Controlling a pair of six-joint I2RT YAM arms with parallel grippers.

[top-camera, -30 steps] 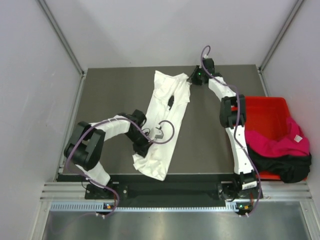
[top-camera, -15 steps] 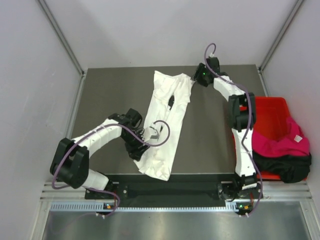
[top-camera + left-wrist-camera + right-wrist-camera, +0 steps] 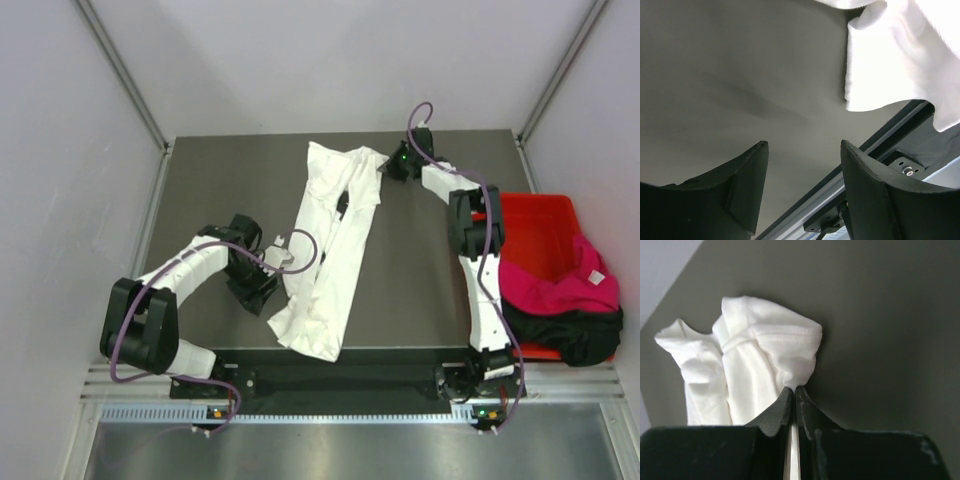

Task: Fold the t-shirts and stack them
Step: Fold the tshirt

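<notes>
White t-shirt pinched by right end effector.

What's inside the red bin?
A pink shirt and a black shirt, heaped at the near end of the bin, spilling over its rim. Anything under them is hidden.

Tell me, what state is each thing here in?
White shirt: lying long and rumpled on the table, far end pinched.
Pink shirt: crumpled in the bin.
Black shirt: crumpled, hanging over the bin's edge.
Bin: upright, holding both.
Left gripper: open, empty.
Right gripper: shut on white shirt.
</notes>
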